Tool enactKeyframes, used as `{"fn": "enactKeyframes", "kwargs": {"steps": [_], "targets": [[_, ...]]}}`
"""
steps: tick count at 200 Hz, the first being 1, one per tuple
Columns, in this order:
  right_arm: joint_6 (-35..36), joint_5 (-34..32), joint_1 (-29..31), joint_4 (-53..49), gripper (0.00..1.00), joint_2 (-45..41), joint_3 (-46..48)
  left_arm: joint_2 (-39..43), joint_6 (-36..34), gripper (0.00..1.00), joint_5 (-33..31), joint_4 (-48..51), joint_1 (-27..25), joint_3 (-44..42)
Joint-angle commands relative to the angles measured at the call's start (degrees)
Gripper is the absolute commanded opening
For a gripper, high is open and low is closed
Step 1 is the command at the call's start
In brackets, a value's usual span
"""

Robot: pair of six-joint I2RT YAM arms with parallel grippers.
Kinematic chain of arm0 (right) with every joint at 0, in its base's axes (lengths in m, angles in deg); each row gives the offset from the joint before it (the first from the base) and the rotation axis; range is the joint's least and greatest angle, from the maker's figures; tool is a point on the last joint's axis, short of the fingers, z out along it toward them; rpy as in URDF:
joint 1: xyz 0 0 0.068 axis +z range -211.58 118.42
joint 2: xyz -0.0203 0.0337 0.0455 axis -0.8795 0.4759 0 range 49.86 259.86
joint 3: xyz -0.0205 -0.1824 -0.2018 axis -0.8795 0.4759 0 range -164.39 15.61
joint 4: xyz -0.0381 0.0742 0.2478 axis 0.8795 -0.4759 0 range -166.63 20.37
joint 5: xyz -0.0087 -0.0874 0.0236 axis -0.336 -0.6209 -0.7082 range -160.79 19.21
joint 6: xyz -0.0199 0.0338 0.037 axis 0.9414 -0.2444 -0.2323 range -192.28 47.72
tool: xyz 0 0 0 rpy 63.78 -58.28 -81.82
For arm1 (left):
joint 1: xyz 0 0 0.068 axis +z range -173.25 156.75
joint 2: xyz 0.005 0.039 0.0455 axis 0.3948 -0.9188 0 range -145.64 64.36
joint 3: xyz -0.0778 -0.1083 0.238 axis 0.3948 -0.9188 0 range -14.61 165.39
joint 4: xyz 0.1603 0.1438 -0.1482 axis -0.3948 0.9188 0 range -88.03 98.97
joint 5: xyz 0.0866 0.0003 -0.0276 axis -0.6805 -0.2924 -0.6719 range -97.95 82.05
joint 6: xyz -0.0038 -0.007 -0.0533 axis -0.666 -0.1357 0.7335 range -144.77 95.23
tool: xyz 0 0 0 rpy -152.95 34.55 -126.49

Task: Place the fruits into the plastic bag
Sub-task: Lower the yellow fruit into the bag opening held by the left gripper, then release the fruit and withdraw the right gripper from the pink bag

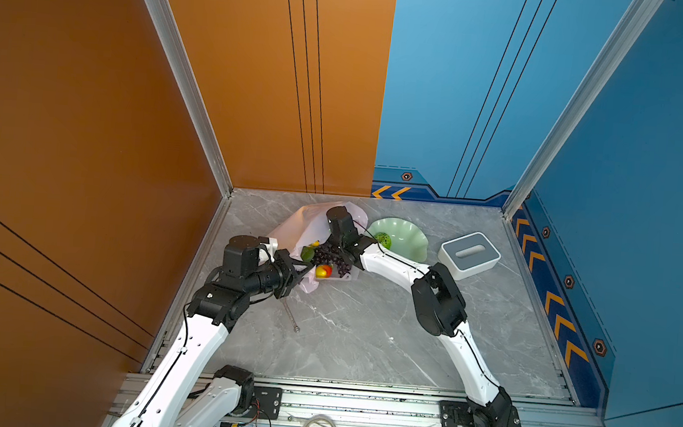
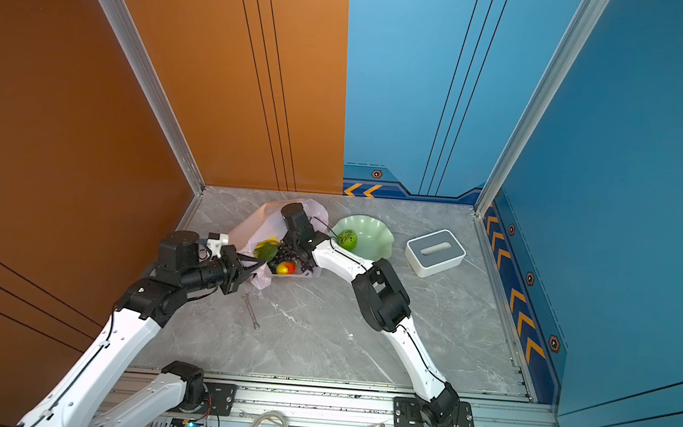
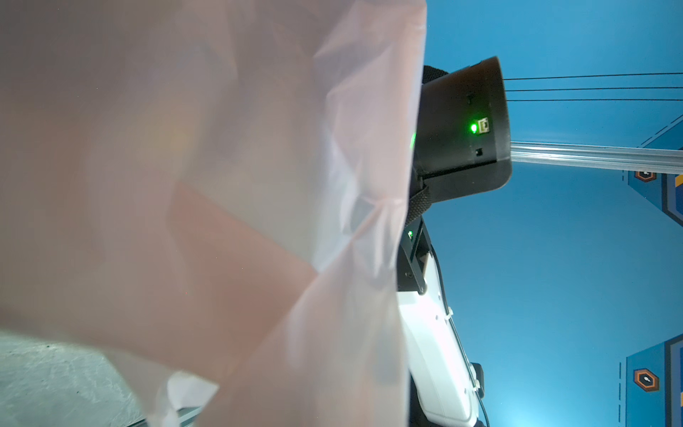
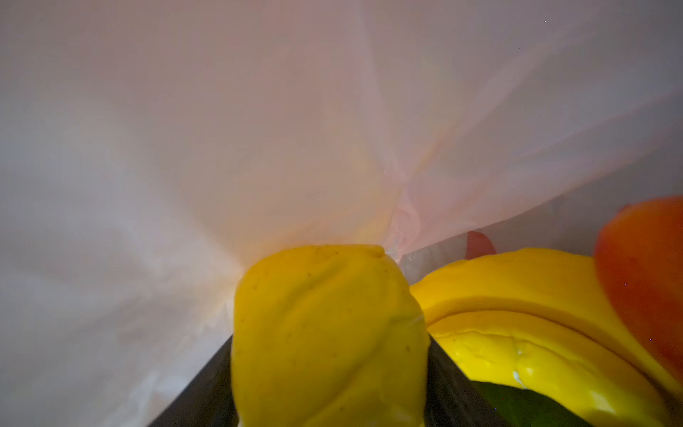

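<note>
Loading step: near the desk's (image 1: 364, 329) far-left corner the left claw (image 1: 309, 267) pinches the plastic bag's (image 1: 307, 224) rim. The right claw (image 4: 329, 355), inside, is opening around the banana bunch (image 4: 318, 295). Next, I'd say: withdraw.

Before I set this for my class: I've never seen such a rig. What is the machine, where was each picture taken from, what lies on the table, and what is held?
These are two robot arms mounted along a table's front edge, each ending in two-fingered jaws. The two wide pictures come from one overhead camera pair; the two close-ups come from cameras on the wrists. On the marble table lie a pale-pink plastic bag, a green dish holding one green fruit, a white-and-grey box and a wrench. Grapes and a mango sit at the bag's mouth. The left arm has its jaws shut on the bag's edge. The right arm reaches inside; its wrist view shows a yellow fruit between its jaws, though I cannot tell whether they grip it.
</note>
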Motion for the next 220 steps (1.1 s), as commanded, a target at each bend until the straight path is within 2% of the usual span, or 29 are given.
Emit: {"fn": "enactKeyframes", "kwargs": {"steps": [1,51,57,62,65,121,220], "targets": [[2.6,-0.6,-0.8,-3.9,0.7,0.5,-3.2,-0.5,0.4,0.0,-0.9,-2.2,0.0,1.6],[3.3,2.6,0.0,-7.7,0.72,-3.3,0.7,-4.4,-0.4,0.0,3.4,-5.9,2.7,2.0],[3.8,3.2,0.0,-9.0,0.83,-3.5,0.5,-4.8,-0.5,0.0,3.9,-5.9,3.0,2.2],[4.2,3.9,-0.1,-9.9,0.98,-3.5,0.1,-4.9,-0.3,0.0,4.0,-5.9,3.2,2.2],[4.3,4.4,-0.3,-10.5,1.0,-3.4,-0.1,-5.0,-0.2,0.0,4.0,-6.1,3.3,2.2],[6.4,8.8,-1.3,-11.9,1.0,-5.1,0.7,-4.5,-0.2,0.0,3.1,-6.4,4.0,1.3],[9.0,20.5,-0.3,-24.4,1.0,-11.8,3.8,-4.0,-0.8,0.0,2.1,-7.0,5.1,1.5]]}}
